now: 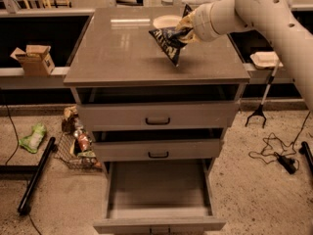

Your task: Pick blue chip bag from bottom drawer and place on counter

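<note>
The blue chip bag [170,40] hangs tilted in my gripper [186,27], just above the right middle of the counter [122,48]. Its lower corner is close to the counter top; I cannot tell if it touches. My gripper is shut on the bag's upper edge, and my white arm [259,9] comes in from the upper right. The bottom drawer [159,195] is pulled open below and its grey floor shows nothing in it.
A pale bowl [165,21] stands on the counter just behind the bag. Two drawers with black handles [157,121] are shut. A cardboard box [33,58] sits on a shelf at left. A green packet [33,137] and a wire basket [76,146] lie on the floor at left, cables at right.
</note>
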